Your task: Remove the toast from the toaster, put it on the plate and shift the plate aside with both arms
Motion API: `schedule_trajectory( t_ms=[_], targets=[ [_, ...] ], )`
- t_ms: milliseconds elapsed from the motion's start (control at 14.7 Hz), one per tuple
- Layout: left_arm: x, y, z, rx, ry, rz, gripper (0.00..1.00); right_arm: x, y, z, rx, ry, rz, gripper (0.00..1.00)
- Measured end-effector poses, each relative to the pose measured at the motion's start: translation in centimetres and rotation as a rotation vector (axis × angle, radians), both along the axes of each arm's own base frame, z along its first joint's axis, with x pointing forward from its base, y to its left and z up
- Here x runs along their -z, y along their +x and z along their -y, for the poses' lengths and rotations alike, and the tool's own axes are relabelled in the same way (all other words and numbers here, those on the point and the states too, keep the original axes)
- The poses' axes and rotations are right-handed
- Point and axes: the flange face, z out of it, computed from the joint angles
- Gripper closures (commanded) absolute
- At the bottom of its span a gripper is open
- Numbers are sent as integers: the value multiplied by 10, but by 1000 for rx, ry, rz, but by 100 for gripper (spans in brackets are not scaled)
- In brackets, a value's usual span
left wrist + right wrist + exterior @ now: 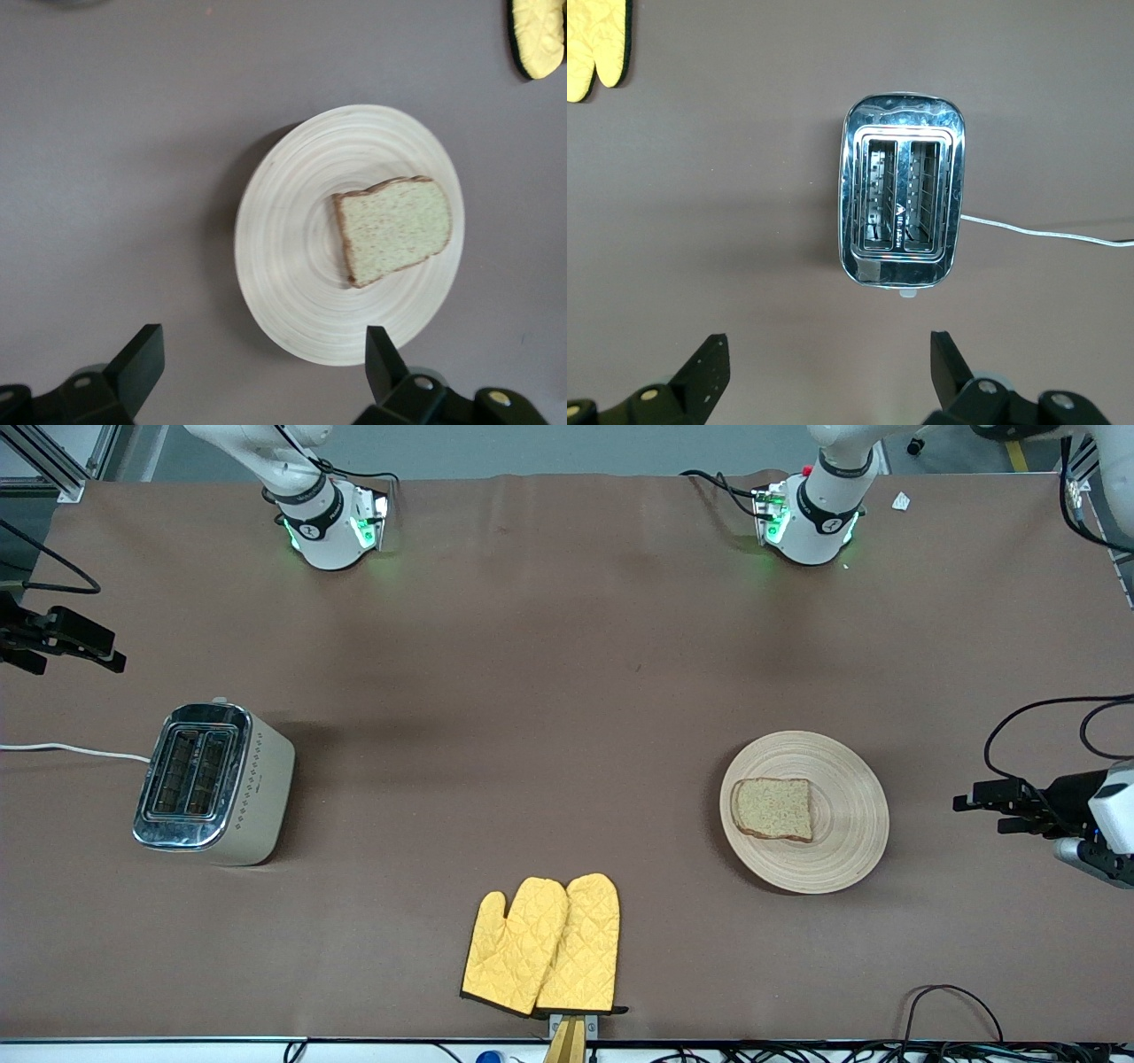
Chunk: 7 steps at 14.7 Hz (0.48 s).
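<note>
The toast [773,808] lies flat on the plate [846,775], toward the left arm's end of the table. In the left wrist view the toast [394,228] sits off-centre on the plate [283,239]. My left gripper [979,815] is open and empty, up in the air at the table's end beside the plate; its own view [263,345] shows the plate's rim by one finger. My right gripper [81,659] is open and empty, up in the air at the other end of the table near the toaster [208,779], as its own view [828,350] shows.
The chrome and cream toaster [902,212] has two empty slots and a white cord [71,751]. Two yellow quilted oven mitts [545,943] lie at the table's edge nearest the front camera, between toaster and plate. Black cables [952,1001] lie near that edge.
</note>
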Motion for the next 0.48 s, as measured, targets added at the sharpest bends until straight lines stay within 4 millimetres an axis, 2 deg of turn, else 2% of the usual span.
schedule_trajectory(
  t_ms=[204, 476],
  targets=[
    [-62, -17, 42, -6, 99, 5, 0, 0, 0, 1, 1, 0, 0, 0],
    [-116, -41, 85, -88, 174, -7, 0, 0, 0, 2, 3, 0, 0, 0]
  ],
)
